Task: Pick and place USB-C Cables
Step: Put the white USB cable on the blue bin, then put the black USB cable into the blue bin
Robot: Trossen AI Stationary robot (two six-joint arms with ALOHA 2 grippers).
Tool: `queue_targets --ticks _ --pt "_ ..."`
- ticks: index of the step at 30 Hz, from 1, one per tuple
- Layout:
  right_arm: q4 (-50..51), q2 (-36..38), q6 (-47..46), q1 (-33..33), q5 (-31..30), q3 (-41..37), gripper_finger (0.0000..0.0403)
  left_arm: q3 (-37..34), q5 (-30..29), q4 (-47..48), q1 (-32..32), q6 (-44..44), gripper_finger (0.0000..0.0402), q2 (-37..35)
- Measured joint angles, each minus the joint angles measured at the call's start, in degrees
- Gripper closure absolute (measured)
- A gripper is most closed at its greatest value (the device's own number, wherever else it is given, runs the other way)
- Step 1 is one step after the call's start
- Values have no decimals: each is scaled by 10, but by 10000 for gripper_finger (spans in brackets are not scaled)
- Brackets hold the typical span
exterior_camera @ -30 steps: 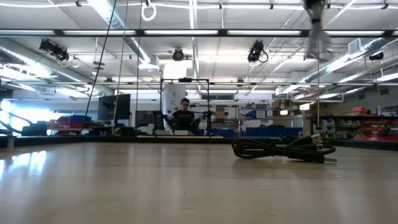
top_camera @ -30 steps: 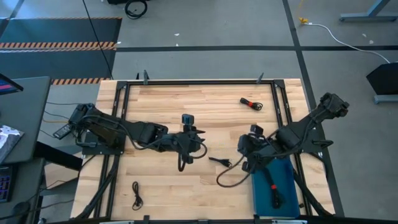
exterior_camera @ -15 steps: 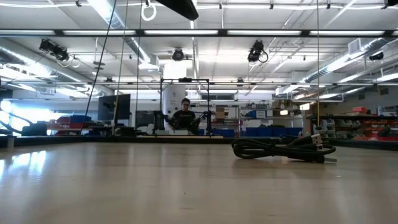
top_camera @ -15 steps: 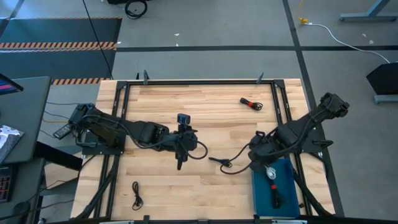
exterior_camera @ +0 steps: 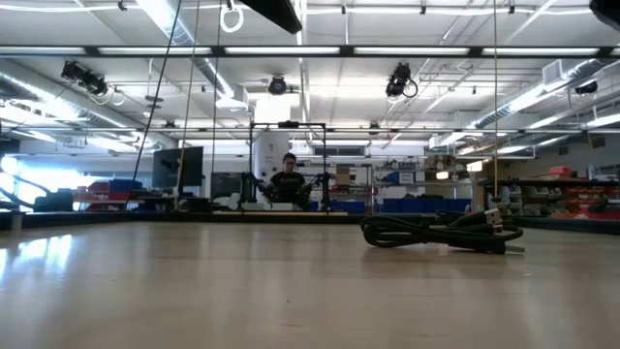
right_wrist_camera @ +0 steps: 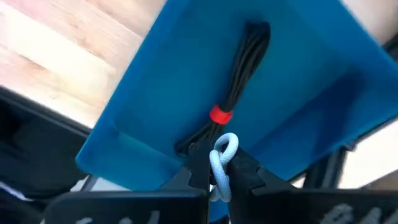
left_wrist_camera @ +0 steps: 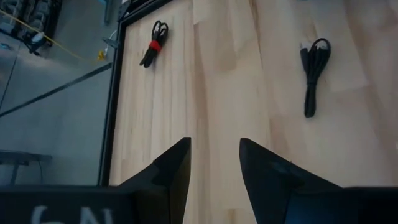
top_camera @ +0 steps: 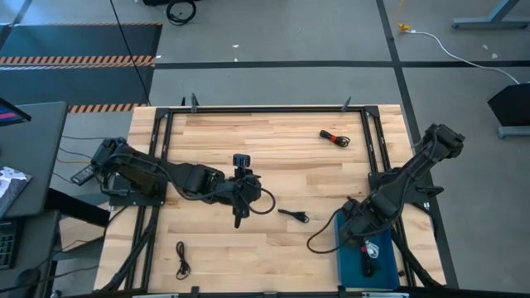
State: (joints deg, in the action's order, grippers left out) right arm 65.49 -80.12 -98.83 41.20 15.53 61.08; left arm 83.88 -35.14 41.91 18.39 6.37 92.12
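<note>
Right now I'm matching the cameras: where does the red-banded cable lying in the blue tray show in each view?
High view: red-banded cable, lower right.
Low view: absent.
Left wrist view: absent; the second banded cable lies on wood.
Right wrist view: centre.
Shared landmark: blue tray.

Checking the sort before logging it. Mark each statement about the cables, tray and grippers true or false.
1. The right gripper is shut on a white cable over the blue tray. True.
2. The blue tray holds no cable. False: a black cable with a red band lies in it.
3. The left gripper is open above bare wood. True.
4. The black cable with a red band near the table's far edge is in the left gripper. False: it lies untouched.
</note>
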Motion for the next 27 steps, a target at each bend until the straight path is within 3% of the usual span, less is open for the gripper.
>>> queue_targets --ticks 3,9,15,27 --pt "-25 0 -28 12 10 -37 378 0 0 0 8 -18 258 0" --pt "-85 0 -52 39 -8 -88 337 0 6 -7 19 -46 258 12" --pt "-81 0 -40 53 -67 -87 303 0 11 -12 21 -72 258 35" --pt "-80 0 -31 75 -92 -86 210 0 13 -34 5 -70 257 110"
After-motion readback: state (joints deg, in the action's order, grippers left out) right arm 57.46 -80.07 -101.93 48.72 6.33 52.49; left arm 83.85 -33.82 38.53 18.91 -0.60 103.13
